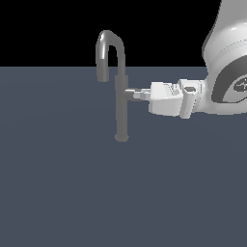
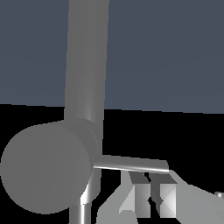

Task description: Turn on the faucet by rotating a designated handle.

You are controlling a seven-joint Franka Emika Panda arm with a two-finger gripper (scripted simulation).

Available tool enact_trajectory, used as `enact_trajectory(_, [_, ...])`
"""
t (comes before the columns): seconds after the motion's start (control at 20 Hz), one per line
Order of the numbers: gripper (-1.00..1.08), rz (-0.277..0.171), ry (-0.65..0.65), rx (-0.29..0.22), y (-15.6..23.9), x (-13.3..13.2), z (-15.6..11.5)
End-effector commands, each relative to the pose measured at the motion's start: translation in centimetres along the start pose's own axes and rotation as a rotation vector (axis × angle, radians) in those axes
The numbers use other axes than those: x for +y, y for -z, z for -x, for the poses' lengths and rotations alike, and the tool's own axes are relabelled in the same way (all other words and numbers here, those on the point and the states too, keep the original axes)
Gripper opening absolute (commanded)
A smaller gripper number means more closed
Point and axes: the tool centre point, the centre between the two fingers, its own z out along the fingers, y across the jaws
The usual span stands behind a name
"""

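Faucet (image 1: 121, 103) parts showed up very close in the wrist view: the handle's (image 2: 46, 168) round stub end filled the near corner, and its thin lever rod (image 2: 131, 164) stuck out sideways just past the gripper (image 2: 150, 197), whose fingertips (image 2: 166, 199) were close together. I could not tell if they pinched anything. Farther off, the tall grey column stood on the dark floor (image 1: 62, 193), with the white arm (image 1: 226, 67) reaching in from the exterior view's right.
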Motion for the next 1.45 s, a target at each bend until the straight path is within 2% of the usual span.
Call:
enact_trajectory(0.0, [-1.00, -0.001, -0.044, 0.007, 0.0, 1.1, -3.3])
enact_trajectory(0.05, [-1.00, -0.001, -0.044, 0.007, 0.0, 1.1, -3.3])
enact_trajectory(0.1, [-1.00, 0.000, 0.000, -0.001, 0.0, 0.1, -0.7])
enact_trajectory(0.65, [-1.00, -0.001, -0.043, 0.006, 0.0, -0.3, -5.9])
enact_trajectory(0.7, [-1.00, 0.008, 0.019, -0.010, 0.1, -1.3, -2.3])
enact_trajectory(1.4, [-1.00, -0.001, -0.043, 0.006, 0.0, -3.0, -7.8])
